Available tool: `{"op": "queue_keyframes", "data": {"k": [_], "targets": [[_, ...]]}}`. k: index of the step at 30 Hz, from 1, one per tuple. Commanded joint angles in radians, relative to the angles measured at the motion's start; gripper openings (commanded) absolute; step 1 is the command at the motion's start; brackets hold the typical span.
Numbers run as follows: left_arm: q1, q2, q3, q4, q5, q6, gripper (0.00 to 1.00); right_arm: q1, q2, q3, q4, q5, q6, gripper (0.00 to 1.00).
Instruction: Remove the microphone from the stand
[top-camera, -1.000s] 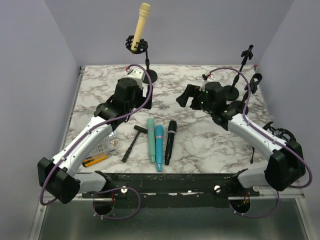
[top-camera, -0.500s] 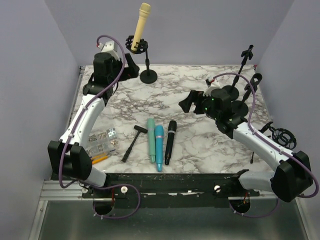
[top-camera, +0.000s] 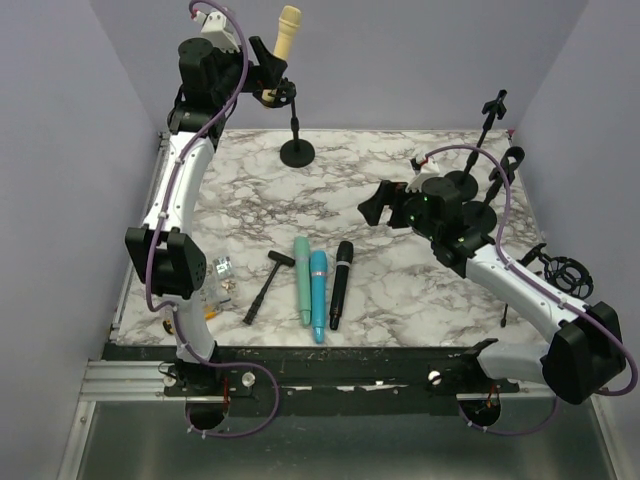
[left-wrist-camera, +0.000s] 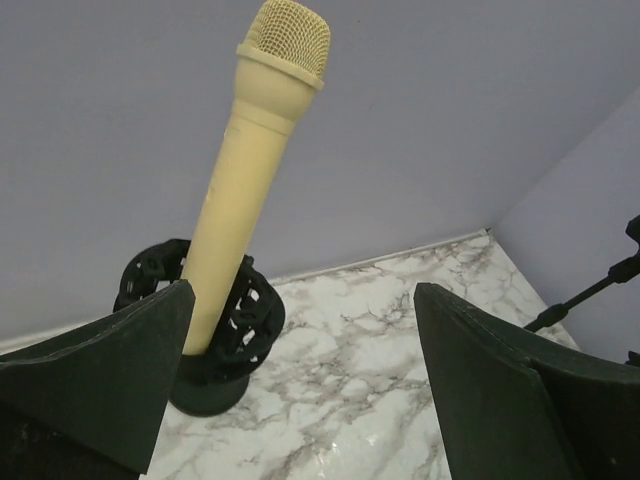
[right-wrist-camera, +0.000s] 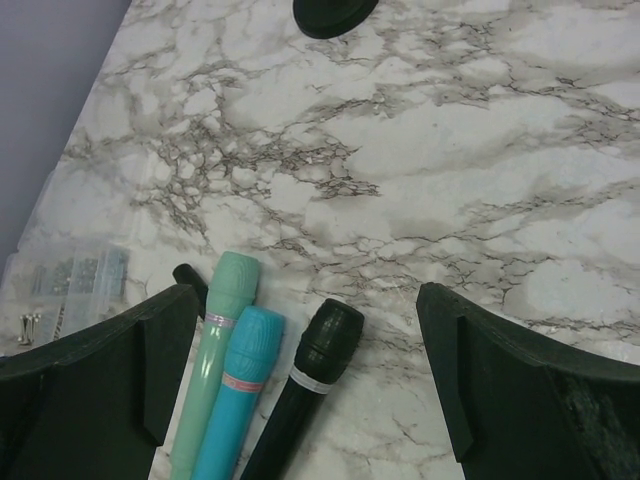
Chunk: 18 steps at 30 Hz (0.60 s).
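A cream microphone (top-camera: 283, 45) (left-wrist-camera: 250, 170) stands tilted in the black shock-mount clip (left-wrist-camera: 252, 312) of the stand (top-camera: 297, 150) at the back of the table. My left gripper (top-camera: 264, 68) (left-wrist-camera: 305, 330) is raised beside it, open, holding nothing. In the left wrist view the microphone sits ahead and toward the left finger (left-wrist-camera: 100, 380), apart from it. My right gripper (top-camera: 376, 204) (right-wrist-camera: 308, 300) hovers open over the marble table, above the heads of the microphones lying there.
A green microphone (top-camera: 301, 280) (right-wrist-camera: 215, 350), a blue one (top-camera: 317, 295) (right-wrist-camera: 240, 400) and a black one (top-camera: 341, 284) (right-wrist-camera: 305, 385) lie side by side near the front. Left of them lie a black hammer-like tool (top-camera: 265, 287) and a bag of small parts (top-camera: 212, 285). More stands (top-camera: 488, 125) and a shock mount (top-camera: 562, 275) are at the right.
My left arm has swung up from the table to the back left, bringing its open gripper beside the cream microphone. The right arm shifted slightly, then held still.
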Motion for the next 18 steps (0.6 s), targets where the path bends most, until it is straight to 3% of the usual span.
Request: {"op": "queue_keyframes", "data": {"k": [1,14,18], "targets": [[0.001,0.119,0.139,0.021,0.055,0.089,0.95,-0.001,0.007,0.003,0.032,0.048,-0.022,1.00],[-0.017,0.338,0.333,0.170,-0.022,0.170,0.96,-0.001,0.080,0.025,0.056,0.041,-0.029,1.00],[-0.039,0.327,0.257,0.266,-0.151,0.201,0.91,-0.002,0.103,0.032,0.056,0.040,-0.036,1.00]]}}
